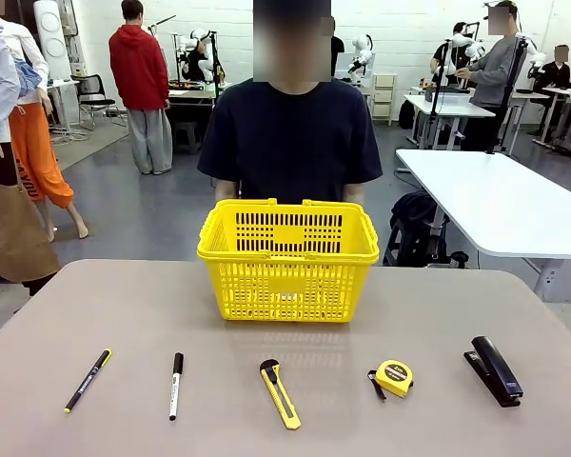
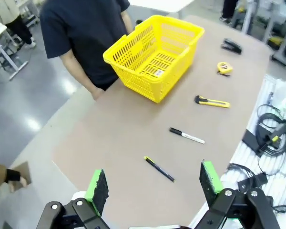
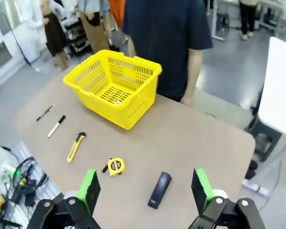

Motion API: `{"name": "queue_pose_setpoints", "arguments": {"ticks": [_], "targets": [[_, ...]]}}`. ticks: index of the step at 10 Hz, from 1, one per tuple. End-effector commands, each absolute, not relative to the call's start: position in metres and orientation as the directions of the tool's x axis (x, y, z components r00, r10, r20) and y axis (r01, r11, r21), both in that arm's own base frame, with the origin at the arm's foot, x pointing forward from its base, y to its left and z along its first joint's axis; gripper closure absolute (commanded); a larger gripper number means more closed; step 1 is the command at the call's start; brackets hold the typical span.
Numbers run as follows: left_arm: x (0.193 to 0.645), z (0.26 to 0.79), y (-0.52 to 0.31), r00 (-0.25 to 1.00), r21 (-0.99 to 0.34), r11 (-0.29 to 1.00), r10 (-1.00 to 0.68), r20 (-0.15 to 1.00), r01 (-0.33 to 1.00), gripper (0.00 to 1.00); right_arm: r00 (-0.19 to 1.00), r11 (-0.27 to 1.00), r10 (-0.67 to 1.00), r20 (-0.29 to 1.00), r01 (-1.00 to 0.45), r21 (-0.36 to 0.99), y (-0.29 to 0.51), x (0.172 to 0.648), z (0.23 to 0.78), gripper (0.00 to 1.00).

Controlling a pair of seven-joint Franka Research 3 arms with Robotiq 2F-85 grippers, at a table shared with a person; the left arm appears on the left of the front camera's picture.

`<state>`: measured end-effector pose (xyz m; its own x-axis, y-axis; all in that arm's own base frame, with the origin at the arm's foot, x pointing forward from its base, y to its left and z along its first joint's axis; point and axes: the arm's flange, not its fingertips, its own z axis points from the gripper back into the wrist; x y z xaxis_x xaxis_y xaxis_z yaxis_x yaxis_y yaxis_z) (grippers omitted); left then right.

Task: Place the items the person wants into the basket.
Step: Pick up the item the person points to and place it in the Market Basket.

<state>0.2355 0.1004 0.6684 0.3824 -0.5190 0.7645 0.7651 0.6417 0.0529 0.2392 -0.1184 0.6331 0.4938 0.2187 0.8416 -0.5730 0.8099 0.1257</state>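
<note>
The yellow basket [image 1: 287,259] [image 2: 152,55] [image 3: 113,87] stands on the table in front of the person [image 1: 295,133], whose arms hang at the sides. In a row along the near edge lie the white marker [image 1: 175,385] [image 2: 186,136] [image 3: 56,126], the yellow-and-black utility knife [image 1: 280,392] [image 2: 212,101] [image 3: 76,147] and the round tape measure [image 1: 394,377] [image 2: 224,67] [image 3: 116,166]. My left gripper [image 2: 152,188] hangs open high above the table's left end. Over the right end my right gripper [image 3: 145,191] is open too, with nothing between the fingers.
A thin black pen with a yellow tip [image 1: 88,380] [image 2: 158,168] lies at the left of the row, a black stapler [image 1: 496,370] [image 3: 159,189] [image 2: 232,46] at the right. Cables [image 2: 269,138] lie beyond the table's near edge. A white table [image 1: 500,195] stands to the right.
</note>
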Motion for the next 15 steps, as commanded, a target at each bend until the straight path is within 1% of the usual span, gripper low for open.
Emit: {"name": "queue_pose_setpoints", "arguments": {"ticks": [1,3,5,6,9,10,11,15], "targets": [[0.227,0.674,0.134,0.437,-0.034,0.636,-0.490,0.754,0.771,0.00,0.536,0.801,0.195,0.822,-0.570,0.181,-0.138,0.236,0.639,0.00],[0.216,0.674,0.178,0.417,-0.081,0.650,-0.383,0.824,0.756,0.00,0.449,0.715,0.125,0.884,-0.658,0.234,-0.169,0.218,0.652,0.00],[0.212,0.666,0.191,0.424,-0.126,0.659,-0.315,0.849,0.742,0.00,0.384,0.638,0.073,0.920,-0.728,0.253,-0.192,0.200,0.662,0.00],[0.210,0.661,0.192,0.431,-0.148,0.668,-0.280,0.858,0.729,0.00,0.376,0.641,0.075,0.924,-0.728,0.244,-0.198,0.192,0.668,0.00],[0.210,0.651,0.189,0.444,-0.184,0.696,-0.213,0.870,0.694,0.00,0.439,0.687,0.103,0.892,-0.681,0.256,-0.197,0.191,0.676,0.00],[0.214,0.656,0.185,0.463,-0.185,0.684,-0.248,0.851,0.706,0.00,0.480,0.705,0.144,0.866,-0.663,0.251,-0.187,0.198,0.676,0.00],[0.208,0.657,0.197,0.462,-0.195,0.688,-0.226,0.857,0.699,0.00,0.406,0.675,0.082,0.910,-0.694,0.249,-0.202,0.185,0.673,0.00],[0.208,0.657,0.197,0.462,-0.195,0.688,-0.226,0.857,0.699,0.00,0.406,0.675,0.082,0.910,-0.694,0.249,-0.202,0.185,0.673,0.00]]}}
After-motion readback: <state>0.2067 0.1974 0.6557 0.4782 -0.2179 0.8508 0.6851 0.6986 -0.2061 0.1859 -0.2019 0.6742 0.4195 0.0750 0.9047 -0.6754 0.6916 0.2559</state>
